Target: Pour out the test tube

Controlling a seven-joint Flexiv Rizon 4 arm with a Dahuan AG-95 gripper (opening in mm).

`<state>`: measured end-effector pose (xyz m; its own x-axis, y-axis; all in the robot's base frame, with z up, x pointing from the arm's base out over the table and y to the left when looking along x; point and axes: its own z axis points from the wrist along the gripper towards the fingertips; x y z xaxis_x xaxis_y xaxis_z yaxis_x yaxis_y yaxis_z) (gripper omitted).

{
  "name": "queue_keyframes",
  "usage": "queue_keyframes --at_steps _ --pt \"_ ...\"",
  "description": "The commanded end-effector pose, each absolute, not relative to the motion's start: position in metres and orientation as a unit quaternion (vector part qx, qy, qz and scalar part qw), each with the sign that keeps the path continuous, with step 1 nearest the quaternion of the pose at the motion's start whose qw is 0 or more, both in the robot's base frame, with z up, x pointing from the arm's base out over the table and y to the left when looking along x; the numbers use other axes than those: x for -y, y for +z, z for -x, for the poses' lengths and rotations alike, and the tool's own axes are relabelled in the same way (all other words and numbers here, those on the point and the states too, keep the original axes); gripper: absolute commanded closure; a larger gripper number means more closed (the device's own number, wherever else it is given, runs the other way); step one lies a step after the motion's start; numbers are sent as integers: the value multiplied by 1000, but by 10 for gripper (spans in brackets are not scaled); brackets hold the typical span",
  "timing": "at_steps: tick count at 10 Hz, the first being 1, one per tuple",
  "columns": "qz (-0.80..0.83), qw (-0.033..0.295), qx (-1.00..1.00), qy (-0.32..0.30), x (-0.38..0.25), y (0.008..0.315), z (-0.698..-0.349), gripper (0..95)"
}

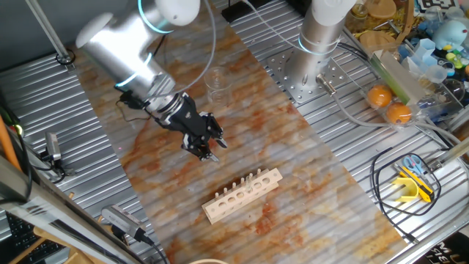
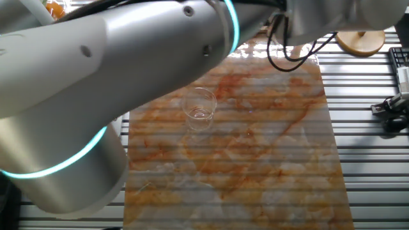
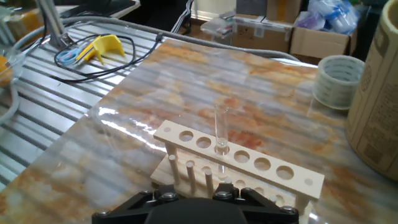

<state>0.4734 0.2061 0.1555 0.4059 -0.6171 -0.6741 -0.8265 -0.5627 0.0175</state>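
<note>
The test tube (image 3: 220, 127) stands upright, long axis vertical and mouth up, in the third hole from the left of the wooden rack (image 3: 273, 167) on the marbled mat (image 1: 293, 147). The gripper (image 1: 208, 152) hangs above the mat near the rack, touching nothing; its fingers are partly open. A beaker (image 2: 200, 108) stands well apart from the rack.

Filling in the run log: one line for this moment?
gripper: above rack, partly open | test tube: upright in rack | beaker: apart
</note>
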Motion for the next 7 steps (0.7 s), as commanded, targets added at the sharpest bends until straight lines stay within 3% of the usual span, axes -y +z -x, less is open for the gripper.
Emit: queue_keyframes --at_steps 1,4,7 --pt "791 173 -473 346 -225 150 -444 570" --pt "782 177 -484 351 -240 150 -419 570" --pt "783 180 -481 351 -240 149 -418 570"
